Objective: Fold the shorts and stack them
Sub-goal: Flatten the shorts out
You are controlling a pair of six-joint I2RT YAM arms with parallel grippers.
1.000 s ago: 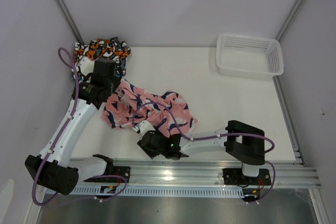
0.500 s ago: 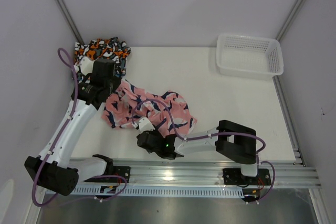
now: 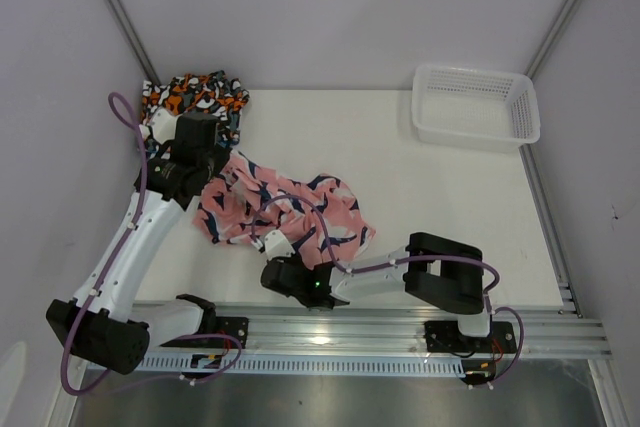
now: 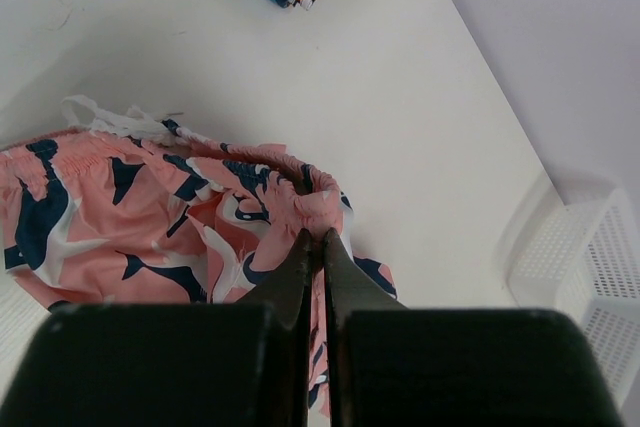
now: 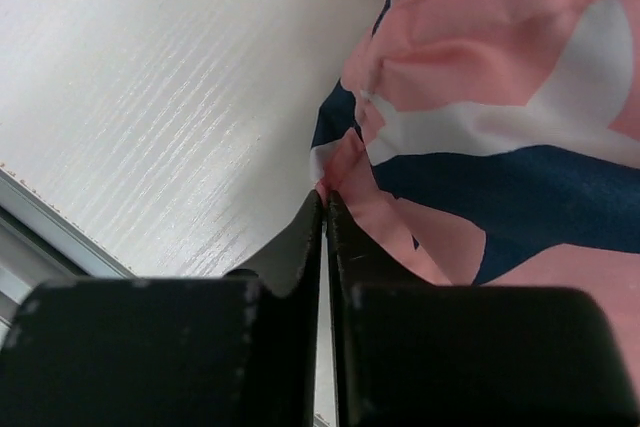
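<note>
Two grippers pinch the same garment. Nearest the arm bases, the right gripper [image 5: 325,199] has its jaws pressed together on a pink fold at the near edge of the pink shorts [image 3: 290,209]. In the right wrist view the cloth rises from the fingertips and spreads up and to the right of them, in pink, white and navy patches. Bare counter [image 3: 400,177] lies to the left of the tips, with the metal rail at the counter's edge just behind them.

Farther out, the left gripper [image 4: 316,237] is likewise closed on a puckered bit of the elastic waistband at the far left end of the pink shorts. In its wrist view the crumpled cloth lies beneath and to the left of the fingers, with a white drawstring at the left end. The shorts hang rumpled from the raised left gripper down to the counter at the right gripper, not flat.

Beyond the left gripper, in the far left corner, sits a pile of folded shorts [image 3: 195,95] with an orange, black and white print on top, apart from the pink pair. Well off to the far right stands a white mesh basket [image 3: 476,107], and open counter lies between it and both grippers.
</note>
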